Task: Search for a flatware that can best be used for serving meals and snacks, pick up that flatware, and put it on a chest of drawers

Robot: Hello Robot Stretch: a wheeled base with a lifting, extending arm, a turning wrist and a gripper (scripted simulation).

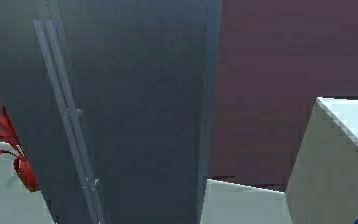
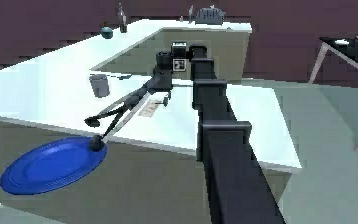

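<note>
A round blue plate [image 2: 51, 166] hangs at the arm side view's lower left, in front of the white counter's [image 2: 47, 90] near edge and clear of its top. My gripper [image 2: 93, 135] reaches down and left from the dark arm [image 2: 227, 150], and its thin fingers [image 2: 122, 108] end at the plate's rim. It holds the plate. Two white marker squares [image 2: 181, 65] stand at the arm's far end, above the counter.
The counter is L-shaped, with a grey cup-like thing [image 2: 99, 85], a teal ball [image 2: 108, 32], a dark bottle [image 2: 121, 15] and clutter [image 2: 209, 14] farther back. A dark table [image 2: 347, 48] stands at right. Ahead, a tall grey panel [image 1: 127, 100] with a rail, a red object [image 1: 7, 150] and a white corner [image 1: 337, 150] are close.
</note>
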